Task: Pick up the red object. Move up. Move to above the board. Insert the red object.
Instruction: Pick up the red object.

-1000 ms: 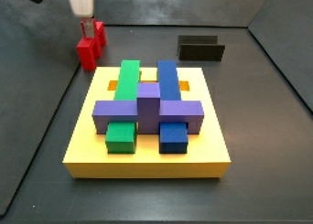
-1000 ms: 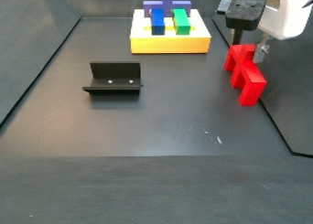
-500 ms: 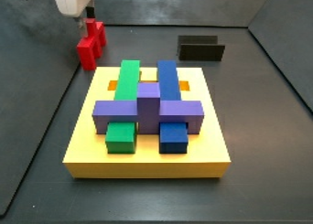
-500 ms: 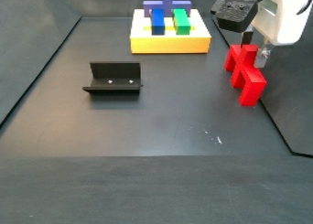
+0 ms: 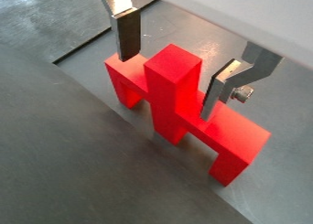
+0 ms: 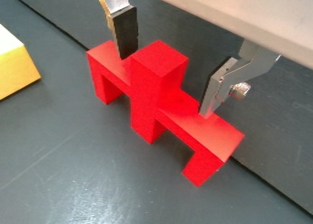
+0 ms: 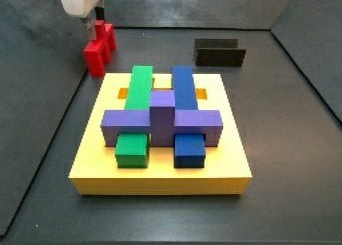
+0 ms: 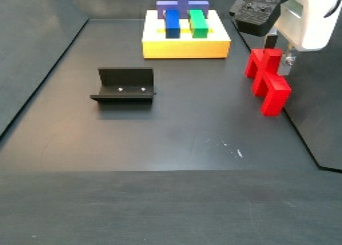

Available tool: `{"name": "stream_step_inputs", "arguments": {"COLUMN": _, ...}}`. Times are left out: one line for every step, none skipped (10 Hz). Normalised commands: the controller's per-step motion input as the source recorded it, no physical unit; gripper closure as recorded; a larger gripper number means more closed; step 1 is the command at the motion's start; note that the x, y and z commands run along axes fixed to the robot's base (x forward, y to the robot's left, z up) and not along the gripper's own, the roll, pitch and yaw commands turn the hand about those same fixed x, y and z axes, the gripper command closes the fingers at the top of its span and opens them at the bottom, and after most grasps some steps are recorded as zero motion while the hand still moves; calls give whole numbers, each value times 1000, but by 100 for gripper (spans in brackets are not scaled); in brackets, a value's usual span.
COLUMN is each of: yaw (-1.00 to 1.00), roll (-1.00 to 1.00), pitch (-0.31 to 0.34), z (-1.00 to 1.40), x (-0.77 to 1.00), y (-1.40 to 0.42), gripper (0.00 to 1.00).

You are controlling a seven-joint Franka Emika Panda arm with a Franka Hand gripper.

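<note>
**Gripper straddles red object, not closed; little change over the last second**

In a side view the gripper hangs over the red object, which lies on the dark floor just beyond the far left corner of the board. The board carries a green block, a purple block and a blue block. The fixture stands past the board's far edge, well apart from the red object.

In a side view from the opposite direction, the fixture is at the left, the board at the far centre, and the gripper sits at the upper end of the red object at the right.

In both wrist views the fingers stand spread to either side of the red object, flanking its raised stem. The gripper shows visible gaps between pads and piece; it is wide and holds nothing. A yellow corner of the board shows nearby.

Compared with a second ago, the arm body has shifted slightly in both side views. Compared with half a second ago, no movement is evident. The red object has stayed in place on the floor throughout.
</note>
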Motion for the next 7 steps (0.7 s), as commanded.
{"name": "stream_step_inputs", "arguments": {"yaw": 74, "roll": -46, "pitch": 0, "z": -29, "x": 37, "y": -80, "gripper": 0}}
{"name": "stream_step_inputs", "arguments": {"yaw": 57, "roll": -70, "pitch": 0, "z": -37, "x": 120, "y": -11, "gripper": 0}}
{"name": "stream_step_inputs", "arguments": {"yaw": 20, "roll": -71, "pitch": 0, "z": -71, "x": 51, "y": 0, "gripper": 0}}
{"name": "stream_step_inputs", "arguments": {"yaw": 0, "roll": -80, "pitch": 0, "z": -43, "x": 134, "y": 0, "gripper": 0}}
{"name": "stream_step_inputs", "arguments": {"yaw": 0, "roll": -81, "pitch": 0, "z": -34, "x": 80, "y": 0, "gripper": 0}}
{"name": "stream_step_inputs", "arguments": {"yaw": 0, "roll": -63, "pitch": 0, "z": 0, "x": 37, "y": 0, "gripper": 0}}
{"name": "stream_step_inputs", "arguments": {"yaw": 0, "roll": 0, "pitch": 0, "z": 0, "x": 0, "y": 0, "gripper": 0}}
